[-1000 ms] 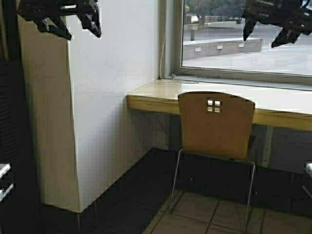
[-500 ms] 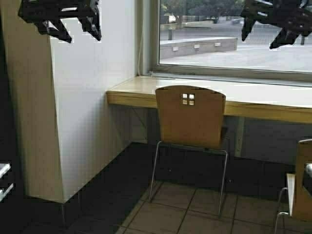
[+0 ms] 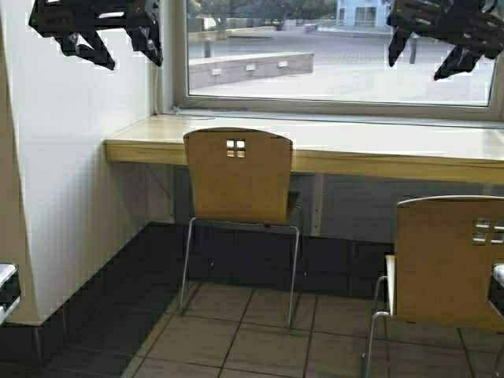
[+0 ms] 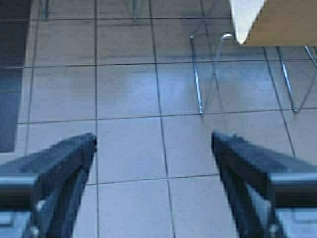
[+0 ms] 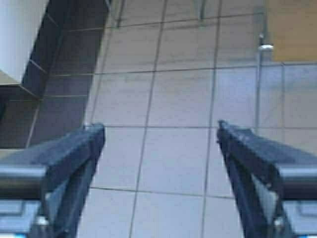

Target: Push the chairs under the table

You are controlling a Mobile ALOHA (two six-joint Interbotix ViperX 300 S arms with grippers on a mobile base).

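A tan plywood chair stands with its back toward the camera, drawn up to the long pale worktop that runs under the window. Its backrest rises just above the worktop's thick front edge, and its chrome legs rest on the tiled floor. A second chair of the same kind stands nearer and to the right, well apart from the worktop and cut off by the picture's edge. A white wall with a dark tiled base closes the left side, and the worktop's left end meets it. Outside the window lie a paved area and a low concrete wall.

The left gripper hangs high at the upper left, and the right gripper high at the upper right, both in front of the wall and window and touching nothing. In the left wrist view the left gripper's jaws are wide apart with only floor tiles between them; chair legs and a corner of a seat show farther off. In the right wrist view the right gripper's jaws are likewise wide and hold nothing.

How far the first chair's seat reaches under the worktop is hidden by its backrest.
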